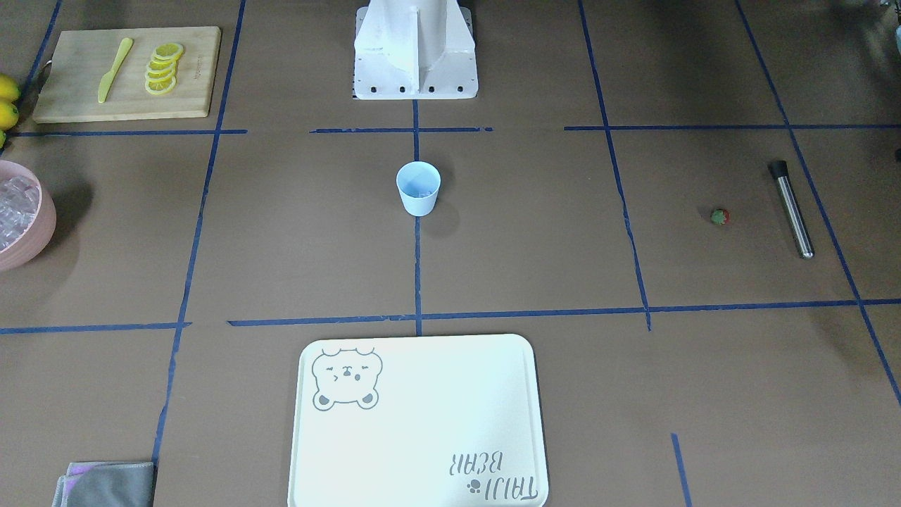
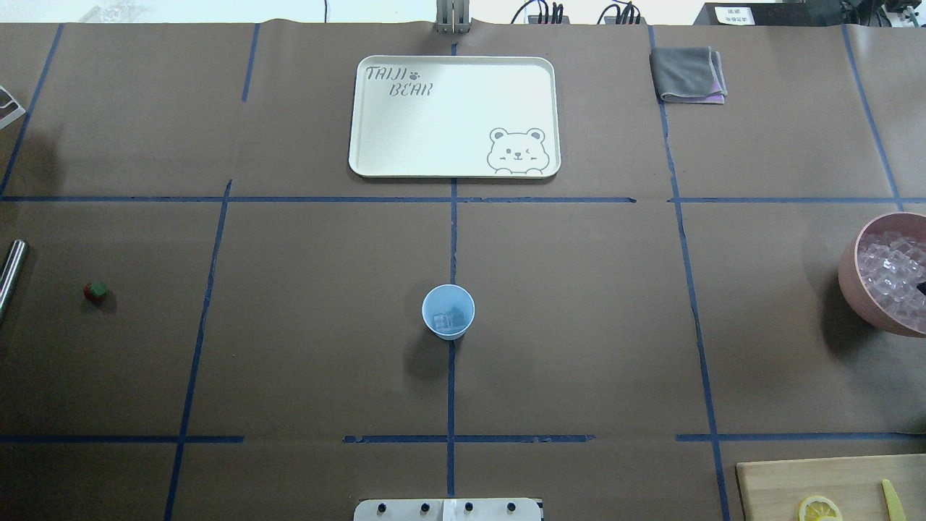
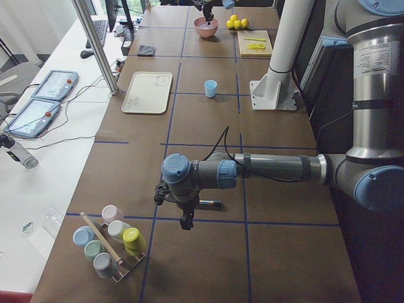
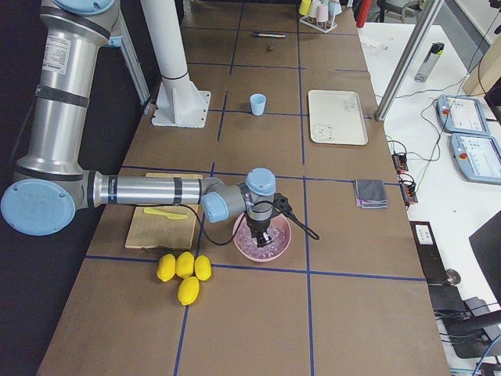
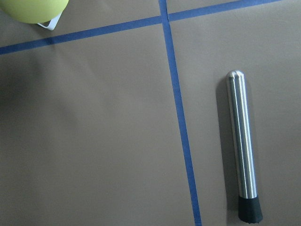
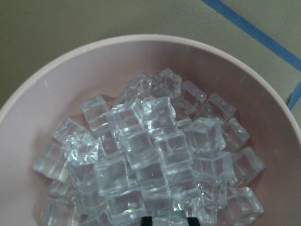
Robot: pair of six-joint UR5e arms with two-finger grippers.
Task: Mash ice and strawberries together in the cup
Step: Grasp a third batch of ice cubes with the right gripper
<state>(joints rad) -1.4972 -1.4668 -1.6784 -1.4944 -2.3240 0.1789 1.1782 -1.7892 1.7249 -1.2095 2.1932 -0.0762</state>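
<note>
Cup: pale blue, upright, centre of table; well apart from both arms. A few clear cubes seem to lie inside.
Ice: bulk heaped in pink bowl at table's R end.
Strawberry: lies on the paper at L end, near muddler but not touching; well apart from cup.
Muddler: steel rod w/ black tip, flat on table, nothing gripping it.
R gripper: low over bowl, pointing down into ice. Wrist view shows two dark tips at bottom edge, set apart. Whether they pinch a cube: can't tell.
L gripper: hangs above muddler. Fingers don't show in wrist view, so open or closed: can't tell.
Step (est.): loading stage, ice pick-up at bowl. Berry not in cup, mashing not begun.
Next (est.): R needs a firm pinch on one cube, a straight lift, a carry to cup mouth and a low release so the cube doesn't bounce out. L needs to come down on berry or muddler; berry should go in before any muddler work.
Risk (est.): cubes look slick and may slip; cup looks light and may tip under muddler unless steadied.
</note>
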